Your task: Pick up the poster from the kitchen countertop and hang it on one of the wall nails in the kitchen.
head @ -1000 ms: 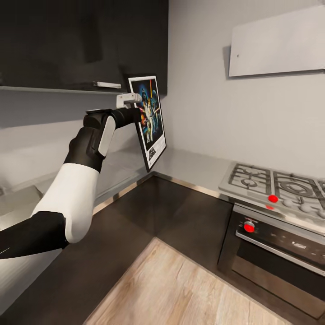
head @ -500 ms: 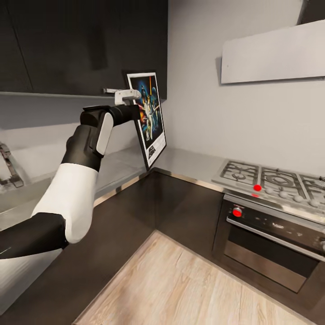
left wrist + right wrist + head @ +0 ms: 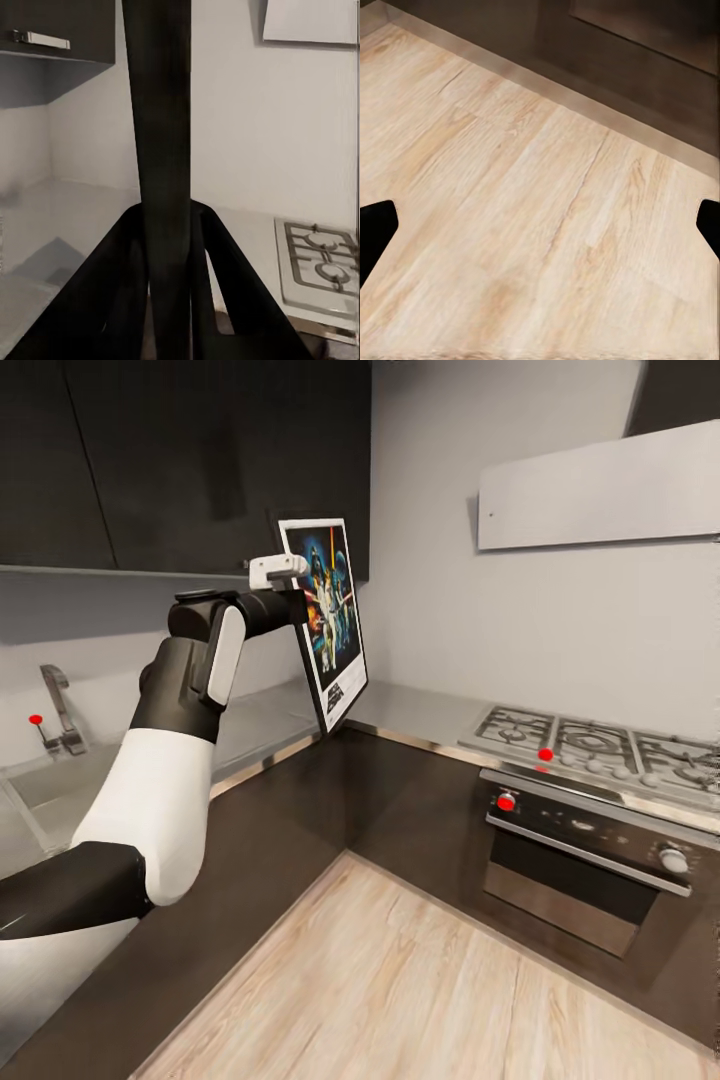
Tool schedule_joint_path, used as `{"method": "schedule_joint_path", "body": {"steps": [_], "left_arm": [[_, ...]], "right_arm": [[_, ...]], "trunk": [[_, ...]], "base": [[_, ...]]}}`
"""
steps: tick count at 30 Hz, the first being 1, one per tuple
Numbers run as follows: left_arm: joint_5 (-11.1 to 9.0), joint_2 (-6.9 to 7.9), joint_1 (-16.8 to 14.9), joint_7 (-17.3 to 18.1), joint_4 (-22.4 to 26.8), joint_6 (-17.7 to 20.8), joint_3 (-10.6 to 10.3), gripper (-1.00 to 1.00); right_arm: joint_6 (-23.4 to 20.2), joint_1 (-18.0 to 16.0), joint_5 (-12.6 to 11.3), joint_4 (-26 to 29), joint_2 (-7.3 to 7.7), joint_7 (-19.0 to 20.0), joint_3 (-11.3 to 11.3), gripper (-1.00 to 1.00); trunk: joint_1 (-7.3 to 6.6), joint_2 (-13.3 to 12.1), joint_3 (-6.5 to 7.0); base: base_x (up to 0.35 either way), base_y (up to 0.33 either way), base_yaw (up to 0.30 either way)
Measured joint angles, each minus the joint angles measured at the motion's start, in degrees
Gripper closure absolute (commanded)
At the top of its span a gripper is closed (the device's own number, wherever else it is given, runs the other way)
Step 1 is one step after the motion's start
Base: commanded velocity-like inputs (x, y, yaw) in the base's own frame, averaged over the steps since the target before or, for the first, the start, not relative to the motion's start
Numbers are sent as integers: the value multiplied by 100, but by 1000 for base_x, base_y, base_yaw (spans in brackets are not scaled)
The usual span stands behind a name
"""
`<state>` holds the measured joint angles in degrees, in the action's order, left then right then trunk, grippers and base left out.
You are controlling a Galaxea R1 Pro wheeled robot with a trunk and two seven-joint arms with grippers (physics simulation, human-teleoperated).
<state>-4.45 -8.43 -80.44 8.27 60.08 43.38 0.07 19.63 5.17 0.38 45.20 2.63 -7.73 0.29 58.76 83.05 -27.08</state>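
Left end effector [image 3: 285,572] pinches the black-framed, white-bordered Star Wars poster [image 3: 327,615] by one edge, held aloft and tilted above the pale grey worktop [image 3: 415,712] corner. Risk: edge grip lets frame pivot or slip; no nail discernible on wall. Right end effector's fingers are spread over wood floor [image 3: 540,210].
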Motion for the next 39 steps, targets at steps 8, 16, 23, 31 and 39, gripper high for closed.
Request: {"method": "schedule_joint_path", "body": {"steps": [8, 16, 23, 31, 39], "left_arm": [[1, 0, 55, 0, 0, 0, -4, 100], [0, -8, 480, 0, 22, 0, -50, 100], [-10, -155, 1195, -6, 388, 18, -238, 100], [-2, -155, 2827, -30, 1282, 101, -282, 100], [-54, -156, 3694, -47, 1613, 104, -654, 100]], "right_arm": [[5, 0, 1, -19, 5, -4, -5, -100], [9, 0, 8, -222, 8, -6, -7, -100], [23, -32, 9, -218, 40, -9, -11, -100], [13, -60, 854, 594, -242, -952, 46, -100], [-127, -85, 1324, 1271, -734, -1216, 217, -100]], "trunk": [[0, 0, 0], [0, 0, 0], [-3, 0, -1], [-4, 0, 0], [-4, 0, 0]], "base": [[-346, 0, 0], [-346, 0, 0], [-146, 0, 0], [-4, 0, 0], [0, 0, 0]]}}
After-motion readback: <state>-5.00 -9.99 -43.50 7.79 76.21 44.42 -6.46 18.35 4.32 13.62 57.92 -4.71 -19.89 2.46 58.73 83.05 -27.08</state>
